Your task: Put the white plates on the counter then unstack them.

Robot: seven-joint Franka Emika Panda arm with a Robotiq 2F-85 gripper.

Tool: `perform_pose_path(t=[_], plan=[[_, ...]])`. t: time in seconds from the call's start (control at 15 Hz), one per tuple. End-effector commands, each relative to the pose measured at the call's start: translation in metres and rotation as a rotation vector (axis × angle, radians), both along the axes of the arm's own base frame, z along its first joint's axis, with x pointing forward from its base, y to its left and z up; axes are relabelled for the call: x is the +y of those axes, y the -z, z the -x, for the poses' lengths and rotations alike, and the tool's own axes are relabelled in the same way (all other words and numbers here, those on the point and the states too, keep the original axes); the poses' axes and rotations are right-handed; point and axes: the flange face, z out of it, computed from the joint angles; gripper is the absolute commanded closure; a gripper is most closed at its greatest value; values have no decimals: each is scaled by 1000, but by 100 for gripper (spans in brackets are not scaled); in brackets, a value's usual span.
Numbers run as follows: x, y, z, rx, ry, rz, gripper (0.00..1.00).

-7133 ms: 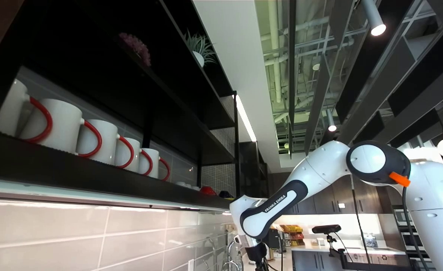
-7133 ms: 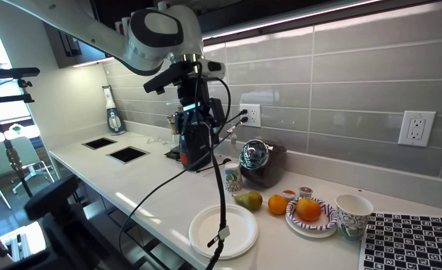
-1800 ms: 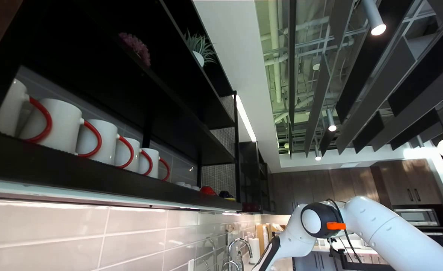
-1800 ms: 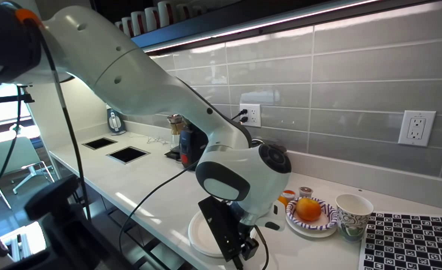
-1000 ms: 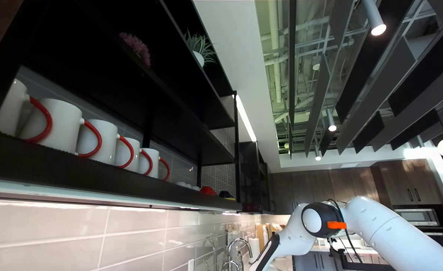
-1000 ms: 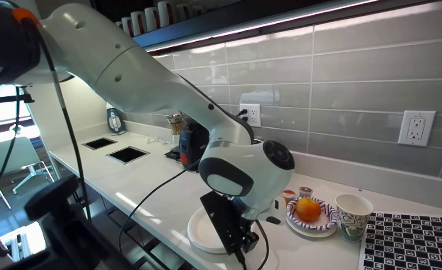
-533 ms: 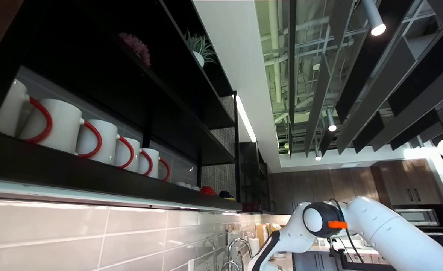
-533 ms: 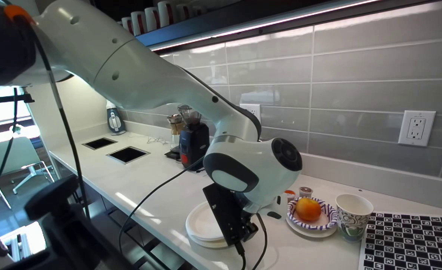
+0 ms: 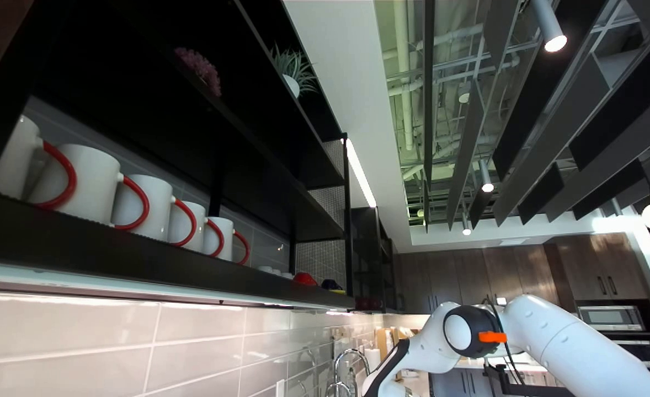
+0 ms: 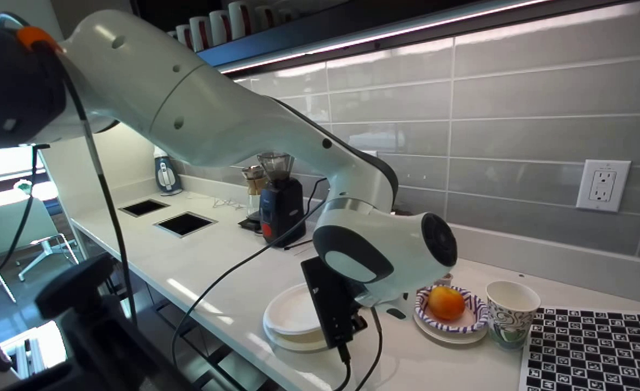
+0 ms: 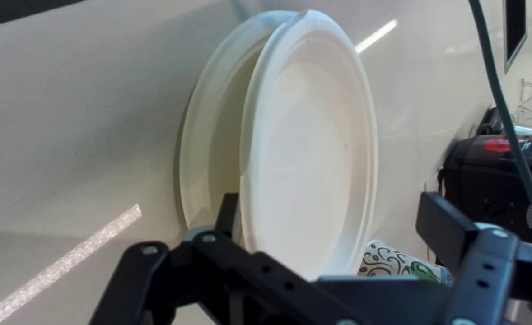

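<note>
- The pincer (image 11: 331,212) has its jaws spread far apart, one at the lower centre of the wrist view and one at the lower right, with nothing clamped between them. In an exterior view the wrist camera (image 10: 325,301) hides them.
- The upper white plate (image 11: 311,144), at the centre of the wrist view, is tilted, its left rim standing off the plate below. One jaw sits right at that rim and seems to prop it from underneath; actual contact cannot be made out.
- The lower white plate (image 11: 218,131) shows to its left, lying on the bench (image 10: 244,298).
- Done: the plates are on the bench, so the first half looks met. Unstacking looks only part done, as the upper white plate is askew yet overlaps the lower. Whether more plates are nested there, I cannot tell.
- Left, as I judge it: shift the upper white plate fully off, lay it flat beside the lower, then withdraw. Unclamped, it could slide back.
- Farther out, a paper cup (image 11: 397,264) shows at the lower right of the wrist view. A third white plate (image 10: 455,338), lower right of an exterior view, sits under a paper bowl (image 10: 475,309) and is probably not meant.
</note>
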Motion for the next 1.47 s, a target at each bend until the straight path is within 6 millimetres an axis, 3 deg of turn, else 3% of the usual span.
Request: perform_pose_path(t=[0.0,0.47,0.87,1.07,1.4], plan=[[-2,11,-20,15,59,-68,0],[16,24,-41,114,42,-140,0],[-3,1,-38,81,85,45,0],[-13,5,-38,90,93,111,0],[-5,20,-40,133,30,155,0]])
